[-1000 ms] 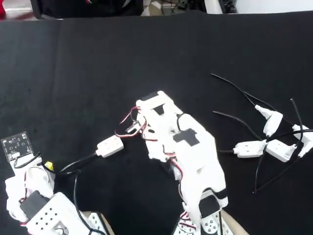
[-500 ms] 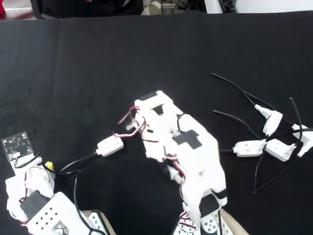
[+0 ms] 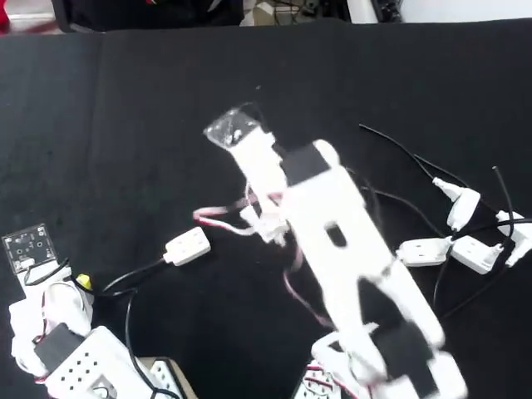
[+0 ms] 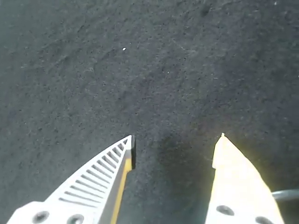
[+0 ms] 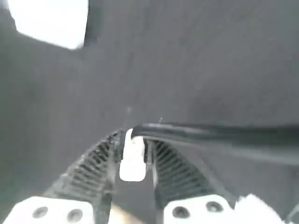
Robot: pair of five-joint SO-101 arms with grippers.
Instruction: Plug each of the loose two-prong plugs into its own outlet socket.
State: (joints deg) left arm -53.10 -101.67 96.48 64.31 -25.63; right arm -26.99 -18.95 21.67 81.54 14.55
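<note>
Since the earlier frames, the right arm point(image 3: 332, 224) has unfolded from its hunched pose over the middle of the table point(image 3: 125, 125). It has stretched toward the upper centre of the high view and now crosses the frame diagonally from the lower right. The white socket block point(image 3: 188, 246) has kept its place left of centre.

A white two-prong plug point(image 5: 134, 161) is pinched between the right jaws, as the right wrist view shows. Its black cord point(image 5: 210, 134) leaves the plug at the jaw tips and runs off across the dark table surface. A blurred white shape point(image 5: 46, 21) lies farther off in the same view; what it is cannot be told.

The socket block lies flat on the table, well apart from the right jaws. Its own black cord point(image 3: 129, 278) trails toward the lower left.

A cluster of white plugs and sockets point(image 3: 453, 249) with tangled black cords lies at the right edge of the high view.

The left arm point(image 3: 50, 332) sits in the lower left corner. The left jaws are spread, over bare black table.
</note>
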